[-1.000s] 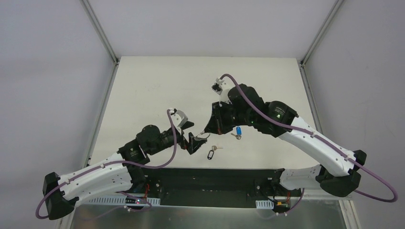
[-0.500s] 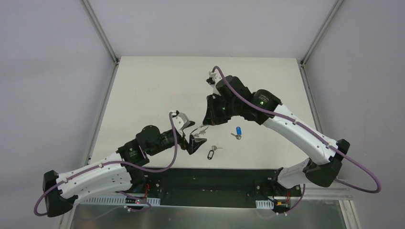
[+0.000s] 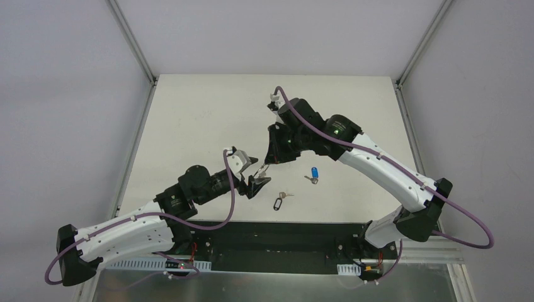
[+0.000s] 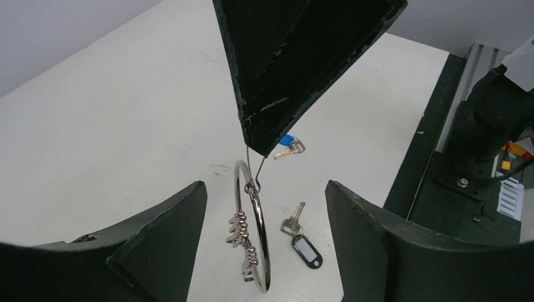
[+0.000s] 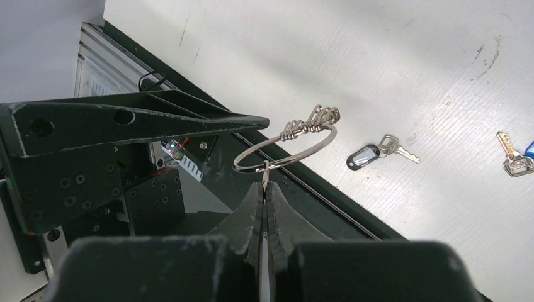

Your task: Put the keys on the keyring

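The right gripper [image 5: 264,189] was clamped on the thin silver wire keyring [image 5: 308,124], which hung untouched between the fingers of the open left gripper [image 4: 264,185].

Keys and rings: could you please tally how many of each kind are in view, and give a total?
Keys: 2 (black-headed key, blue-headed key)
Keyring: 1
Total: 3

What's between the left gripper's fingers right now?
The keyring, dangling from the shut right gripper, hangs in the gap between the left gripper's open fingers. Left wrist view shows it.
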Motion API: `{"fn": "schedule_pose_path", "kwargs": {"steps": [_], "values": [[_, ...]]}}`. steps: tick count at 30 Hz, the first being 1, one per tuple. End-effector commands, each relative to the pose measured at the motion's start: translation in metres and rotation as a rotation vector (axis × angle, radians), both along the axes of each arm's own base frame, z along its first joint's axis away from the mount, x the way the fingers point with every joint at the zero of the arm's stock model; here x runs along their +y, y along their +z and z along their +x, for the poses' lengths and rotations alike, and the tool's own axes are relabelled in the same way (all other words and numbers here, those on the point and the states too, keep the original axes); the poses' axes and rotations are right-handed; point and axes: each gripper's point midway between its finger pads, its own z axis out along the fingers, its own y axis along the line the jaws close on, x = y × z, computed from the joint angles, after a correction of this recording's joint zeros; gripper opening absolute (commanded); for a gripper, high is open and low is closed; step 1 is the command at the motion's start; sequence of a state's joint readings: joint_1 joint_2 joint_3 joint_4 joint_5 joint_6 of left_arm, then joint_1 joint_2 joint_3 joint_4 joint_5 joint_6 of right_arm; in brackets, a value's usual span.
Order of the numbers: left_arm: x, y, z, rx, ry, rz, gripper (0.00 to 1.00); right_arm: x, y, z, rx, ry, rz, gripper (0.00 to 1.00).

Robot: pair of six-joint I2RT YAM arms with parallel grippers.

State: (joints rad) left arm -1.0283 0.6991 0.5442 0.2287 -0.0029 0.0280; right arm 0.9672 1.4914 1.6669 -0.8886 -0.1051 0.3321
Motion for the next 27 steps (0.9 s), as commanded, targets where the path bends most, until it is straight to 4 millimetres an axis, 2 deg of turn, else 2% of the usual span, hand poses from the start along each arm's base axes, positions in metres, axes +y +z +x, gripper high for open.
{"fn": "schedule_pose_path", "kwargs": {"steps": [1,8,14,20,27], "values": [[-0.002,0.0201,0.0035,-0.095,0.004,-0.049,0.67,0.0032,0.0217,-0.0005,-0.012,-0.002,0.055,0.0],[-0.0062,0.0178,0.0065,-0.146,-0.006,-0.027,0.56,0.0055,0.0231,-0.0026,-0.002,0.009,0.066,0.0],[-0.005,0.0157,0.0101,-0.169,0.011,-0.019,0.54,0.0064,0.0259,-0.0051,0.0,0.016,0.077,0.0],[-0.0054,0.0169,0.0088,-0.177,0.004,-0.03,0.43,0.0076,0.027,-0.0071,0.001,0.021,0.082,0.0],[-0.0021,0.0235,0.0055,-0.193,0.001,-0.065,0.39,0.0094,0.0246,-0.0094,0.005,0.029,0.075,0.0]]}}
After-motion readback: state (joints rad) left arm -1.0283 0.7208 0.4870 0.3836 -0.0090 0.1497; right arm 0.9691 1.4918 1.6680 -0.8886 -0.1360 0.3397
